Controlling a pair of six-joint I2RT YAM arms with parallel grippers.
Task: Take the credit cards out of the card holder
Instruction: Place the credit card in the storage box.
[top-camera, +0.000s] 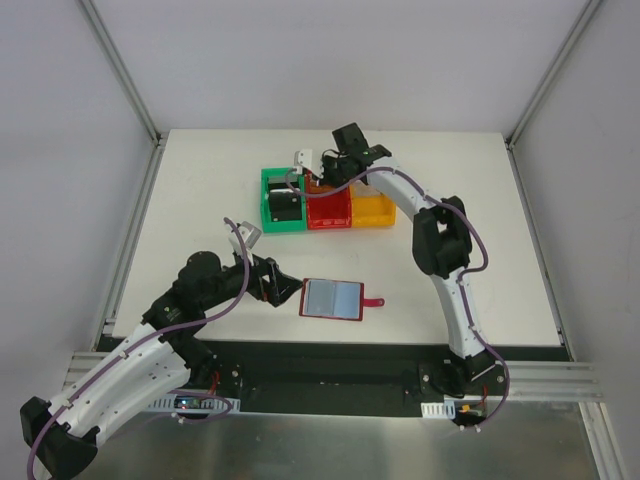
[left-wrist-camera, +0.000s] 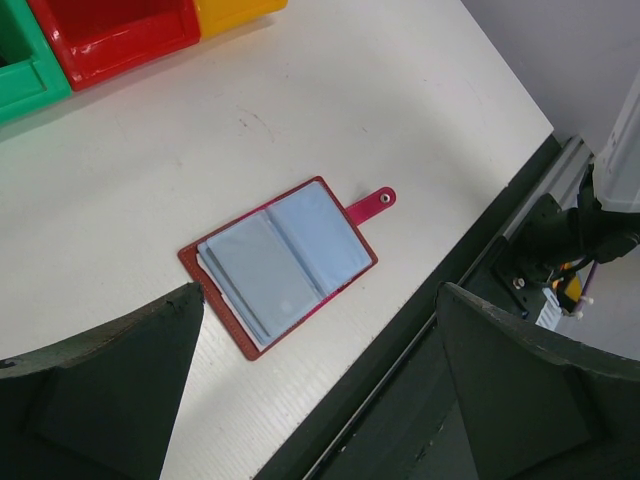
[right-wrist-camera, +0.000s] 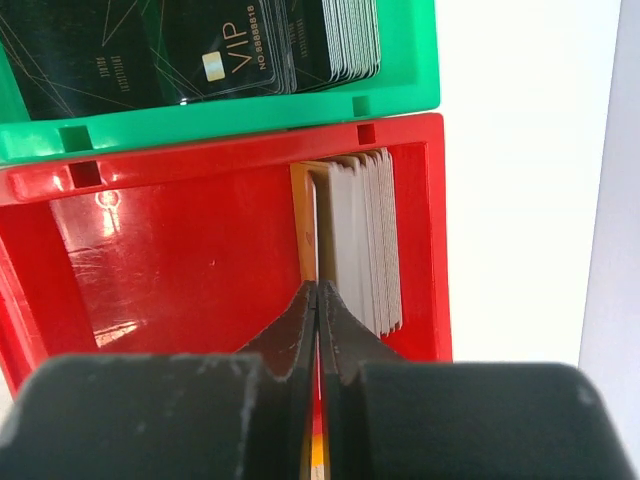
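Note:
The dark-red card holder (top-camera: 331, 298) lies open on the table near the front edge, grey-blue sleeves up and its tab strap (top-camera: 373, 302) pointing right. It also shows in the left wrist view (left-wrist-camera: 280, 262), with pale edges under its left sleeve. My left gripper (top-camera: 280, 288) is open and empty just left of the card holder, fingers (left-wrist-camera: 110, 390) wide apart. My right gripper (top-camera: 330, 172) is shut on a thin credit card (right-wrist-camera: 305, 230) seen edge-on, held above the red bin (right-wrist-camera: 150, 270) beside a standing stack of pale cards (right-wrist-camera: 365, 240).
Three bins stand in a row at the back: green (top-camera: 266, 200) with black VIP cards (right-wrist-camera: 200, 50), red (top-camera: 330, 224), yellow (top-camera: 372, 212). The table's black front edge (left-wrist-camera: 420, 330) runs just below the card holder.

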